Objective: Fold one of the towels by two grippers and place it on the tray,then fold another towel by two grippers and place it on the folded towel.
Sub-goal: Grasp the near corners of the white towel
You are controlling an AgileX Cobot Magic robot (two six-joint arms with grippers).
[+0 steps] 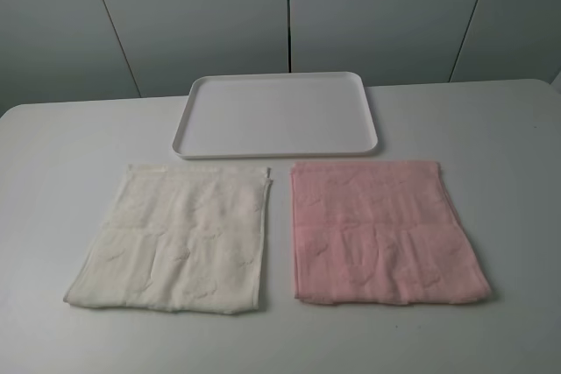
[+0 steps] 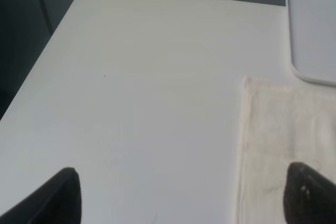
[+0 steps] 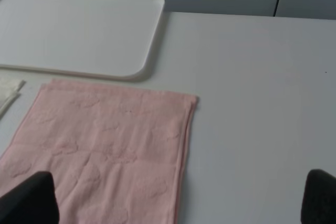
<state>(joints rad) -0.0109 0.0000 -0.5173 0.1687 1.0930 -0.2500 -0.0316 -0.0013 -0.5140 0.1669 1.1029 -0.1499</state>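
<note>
A cream towel (image 1: 175, 238) lies flat at the front left of the white table, and a pink towel (image 1: 381, 229) lies flat beside it on the right. An empty white tray (image 1: 276, 114) sits behind them. No gripper shows in the exterior high view. In the left wrist view the left gripper (image 2: 181, 195) is open above bare table, with the cream towel's edge (image 2: 278, 140) under one fingertip. In the right wrist view the right gripper (image 3: 178, 200) is open above the pink towel (image 3: 110, 150), near its right edge.
The white table (image 1: 70, 146) has bare surface to the left of the cream towel and to the right of the pink towel. A grey panelled wall (image 1: 280, 6) stands behind the table. The tray corner (image 2: 312, 35) shows in the left wrist view.
</note>
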